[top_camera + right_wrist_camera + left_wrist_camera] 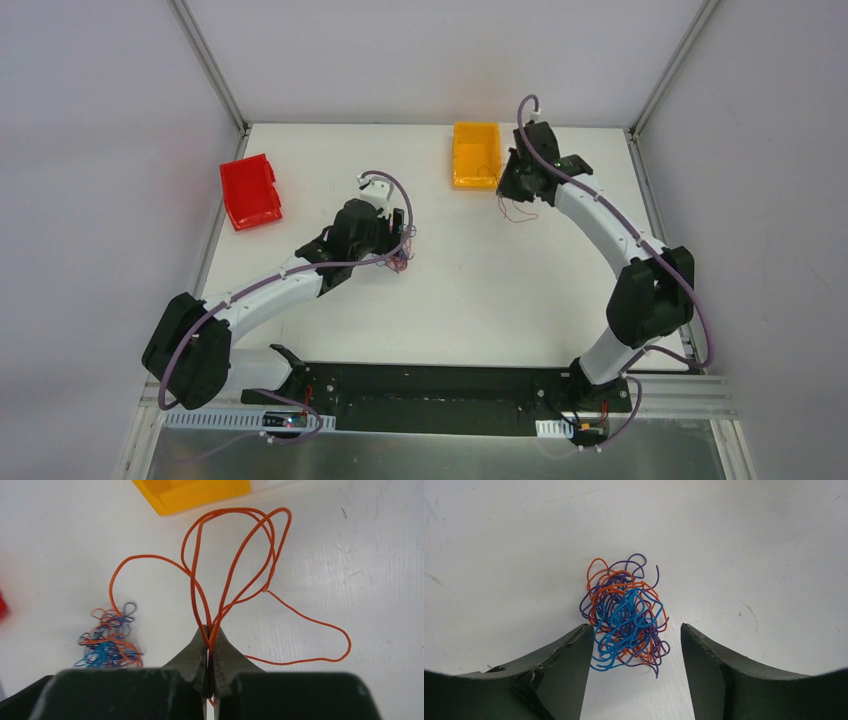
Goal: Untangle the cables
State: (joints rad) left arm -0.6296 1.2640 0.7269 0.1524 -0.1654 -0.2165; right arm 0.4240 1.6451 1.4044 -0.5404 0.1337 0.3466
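Observation:
A tangled bunch of cables (pixel 626 615) in blue, orange and purple lies on the white table, also seen from above (pixel 401 260) and small in the right wrist view (pixel 109 642). My left gripper (pixel 634 645) is open, its fingers either side of the bunch's near end, well above it. My right gripper (pixel 210 632) is shut on a loose orange cable (pixel 235 555) whose loops spread over the table in front of the jaws. From above that cable (pixel 519 208) hangs below the right gripper (pixel 518 180) next to the orange bin.
An orange bin (pixel 475 154) stands at the back middle, its corner in the right wrist view (pixel 192 492). A red bin (pixel 250 191) stands at the back left. The table's walls rise at the back and sides.

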